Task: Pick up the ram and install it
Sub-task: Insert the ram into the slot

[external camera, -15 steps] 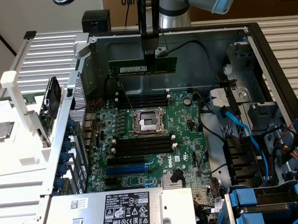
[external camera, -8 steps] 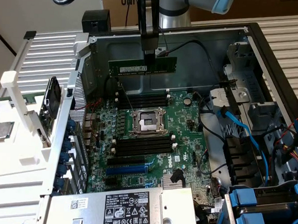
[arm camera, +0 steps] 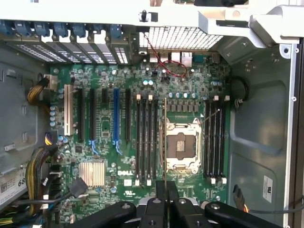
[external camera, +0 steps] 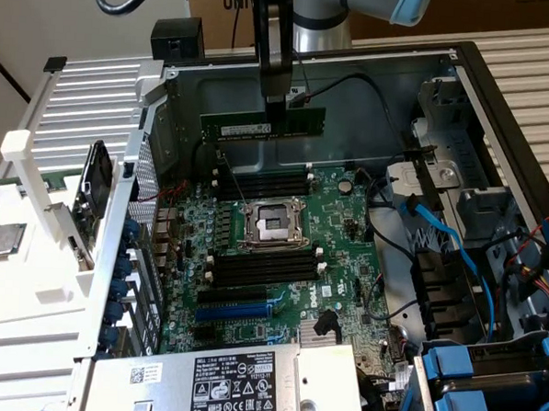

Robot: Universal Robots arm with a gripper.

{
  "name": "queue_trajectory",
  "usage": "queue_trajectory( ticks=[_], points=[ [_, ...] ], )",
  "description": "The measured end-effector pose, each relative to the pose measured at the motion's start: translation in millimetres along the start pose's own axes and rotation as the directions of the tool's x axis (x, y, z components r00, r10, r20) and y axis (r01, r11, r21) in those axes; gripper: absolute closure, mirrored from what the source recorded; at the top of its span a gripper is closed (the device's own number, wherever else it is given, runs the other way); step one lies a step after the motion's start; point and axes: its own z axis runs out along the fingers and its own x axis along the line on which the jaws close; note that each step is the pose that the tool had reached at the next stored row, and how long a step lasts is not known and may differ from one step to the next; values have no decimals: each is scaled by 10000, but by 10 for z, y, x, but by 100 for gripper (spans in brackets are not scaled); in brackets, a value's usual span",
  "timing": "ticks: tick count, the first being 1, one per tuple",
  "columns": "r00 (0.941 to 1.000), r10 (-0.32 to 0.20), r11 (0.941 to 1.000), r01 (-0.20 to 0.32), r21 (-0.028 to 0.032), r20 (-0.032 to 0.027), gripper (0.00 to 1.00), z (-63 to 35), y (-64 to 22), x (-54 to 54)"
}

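The ram [external camera: 260,126], a long narrow green stick with a white label, hangs level above the open computer case. My gripper [external camera: 276,104] is shut on its upper edge from above. It hovers high over the gap between the near bank of black slots [external camera: 262,182] and the processor socket on the green motherboard [external camera: 340,264], clear of them. In the wrist view the ram [arm camera: 165,137] appears edge-on as a thin line running out from my gripper [arm camera: 166,190]. That line lies between a slot bank [arm camera: 145,142] and the processor socket [arm camera: 182,147].
A second slot bank [external camera: 262,269] lies farther off, beyond the open socket [external camera: 272,226]. Blue cables [external camera: 447,242] and drive caddies [external camera: 481,387] crowd the exterior view's right. A power supply [external camera: 228,387] sits in front. A square silver chip [external camera: 3,239] rests on the white panel at the left.
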Motion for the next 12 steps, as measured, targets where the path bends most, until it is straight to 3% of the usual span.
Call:
queue_trajectory(
  ticks=[1,2,8,12],
  points=[
    [10000,1,10000,-1,1,24,88,11,0,2],
    [9999,4,10000,-4,-1,123,88,36,0,7],
    [9999,3,10000,-3,4,124,88,48,0,8],
    [9999,3,10000,-3,5,128,88,109,-7,12]
  ],
)
